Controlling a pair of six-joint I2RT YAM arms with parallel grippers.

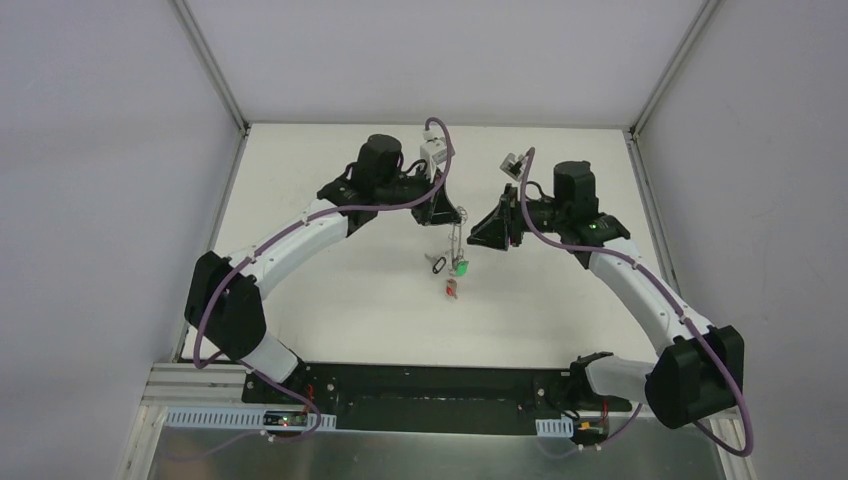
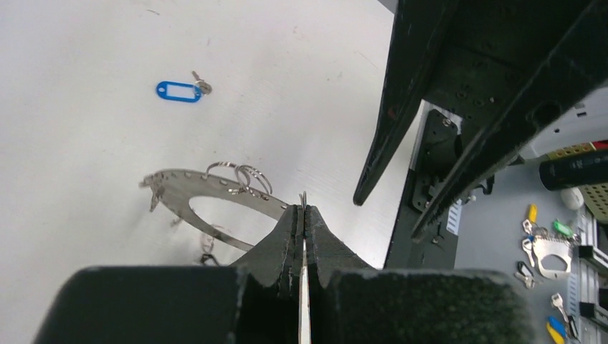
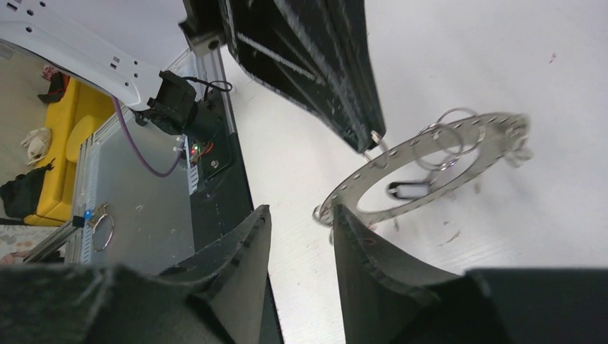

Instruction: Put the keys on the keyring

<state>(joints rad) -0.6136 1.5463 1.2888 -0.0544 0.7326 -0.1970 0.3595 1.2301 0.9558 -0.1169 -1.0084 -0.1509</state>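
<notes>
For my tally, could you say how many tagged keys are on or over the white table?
4: blue key alone; green, black and red keys by the ring; more possibly hidden.

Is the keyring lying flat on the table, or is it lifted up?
Lifted up. The left hand is shut on the rim of the keyring, which hangs tilted above the table.

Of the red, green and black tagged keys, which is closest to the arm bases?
The red-tagged key; the green-tagged key and black-tagged key are farther away.

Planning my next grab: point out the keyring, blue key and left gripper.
keyring (image 2: 183, 185): left wrist view, flat band.
blue key (image 2: 179, 91): left wrist view, tag.
left gripper (image 2: 302, 209): left wrist view, between fingertips.
</notes>
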